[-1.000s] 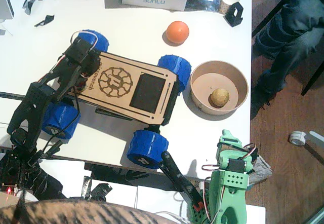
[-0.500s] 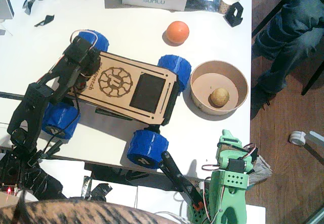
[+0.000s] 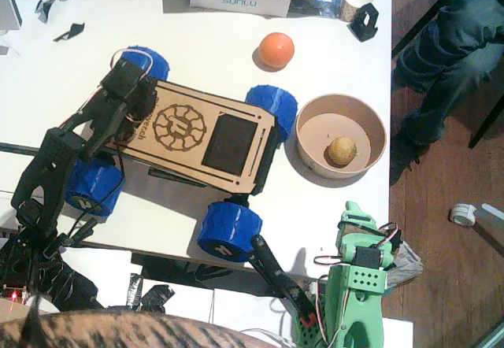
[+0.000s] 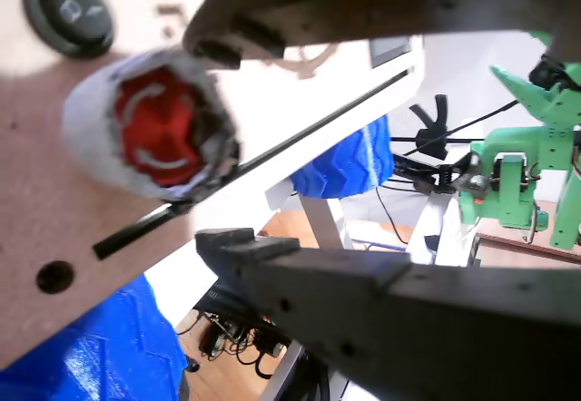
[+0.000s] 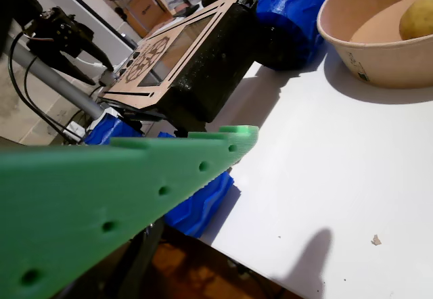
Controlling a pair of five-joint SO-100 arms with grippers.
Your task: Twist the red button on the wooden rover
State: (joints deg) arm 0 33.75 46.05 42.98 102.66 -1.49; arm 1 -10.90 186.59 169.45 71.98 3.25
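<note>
Red button [image 4: 162, 129] between the black left fingers [image 4: 218, 52].
Fingers parted astride it on the wooden rover [image 3: 201, 139]; touching unclear.

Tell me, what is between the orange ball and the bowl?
Nothing. In the fixed view, only bare white table lies between the orange ball and the bowl; they sit apart.

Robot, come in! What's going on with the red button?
Left pincer open around red button on wooden rover. Right pincer idle, apart. Nothing blocking.
</note>
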